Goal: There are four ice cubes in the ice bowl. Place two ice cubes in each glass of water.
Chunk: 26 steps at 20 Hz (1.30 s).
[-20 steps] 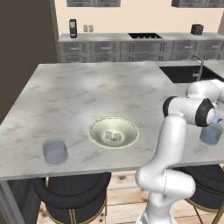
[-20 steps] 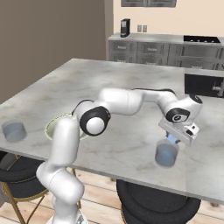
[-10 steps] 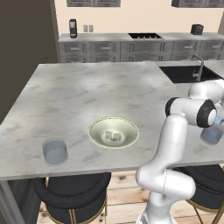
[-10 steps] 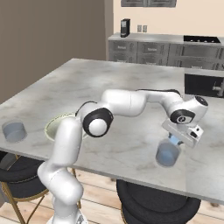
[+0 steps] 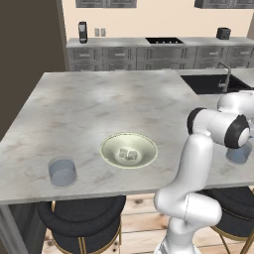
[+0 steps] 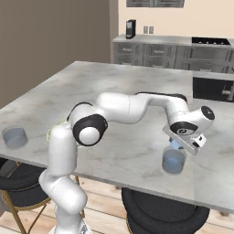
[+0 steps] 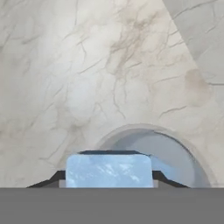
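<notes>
Pale-blue ice cube clamped between the gripper's fingers, jaws closed to its width. Gripper hangs just above the right glass near the counter edge. Two cubes lie in the bowl; second glass well left.

Open marble counter is seen between the bowl and the left glass. The right glass is overhung by the gripper and its ice cube; access from above is blocked.
</notes>
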Available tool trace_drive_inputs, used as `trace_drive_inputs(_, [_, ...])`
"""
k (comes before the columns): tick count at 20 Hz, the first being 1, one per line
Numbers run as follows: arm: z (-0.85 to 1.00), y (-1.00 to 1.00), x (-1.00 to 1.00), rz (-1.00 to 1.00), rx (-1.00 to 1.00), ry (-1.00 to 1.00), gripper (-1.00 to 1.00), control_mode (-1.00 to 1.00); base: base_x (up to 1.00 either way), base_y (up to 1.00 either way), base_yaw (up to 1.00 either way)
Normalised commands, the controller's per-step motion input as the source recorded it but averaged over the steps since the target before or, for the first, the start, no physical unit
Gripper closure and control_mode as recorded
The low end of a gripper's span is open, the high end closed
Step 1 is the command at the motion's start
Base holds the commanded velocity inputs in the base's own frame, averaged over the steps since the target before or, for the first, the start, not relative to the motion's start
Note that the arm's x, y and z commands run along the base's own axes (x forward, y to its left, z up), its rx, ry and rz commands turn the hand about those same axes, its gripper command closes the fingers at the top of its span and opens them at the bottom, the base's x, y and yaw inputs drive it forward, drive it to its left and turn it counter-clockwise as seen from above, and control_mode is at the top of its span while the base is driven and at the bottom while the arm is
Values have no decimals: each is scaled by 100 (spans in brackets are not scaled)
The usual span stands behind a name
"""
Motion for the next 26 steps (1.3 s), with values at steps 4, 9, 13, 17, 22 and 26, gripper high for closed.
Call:
trace_drive_inputs(4, [-3,2,23,0,0,-14,100,-100,0,0,0])
trace_drive_inputs(9, [-13,-44,28,0,0,-3,100,-100,0,0,0])
trace_drive_inputs(13, [11,-51,-5,0,1,0,100,-100,0,0,0])
trace_drive_inputs(17, [14,17,-5,0,-1,-3,-100,-100,0,0,0])
trace_drive_inputs(22, [9,17,-10,0,-1,-7,-100,-100,0,0,0])
trace_drive_inputs(26, [3,0,-18,0,0,-9,-100,-100,0,0,0])
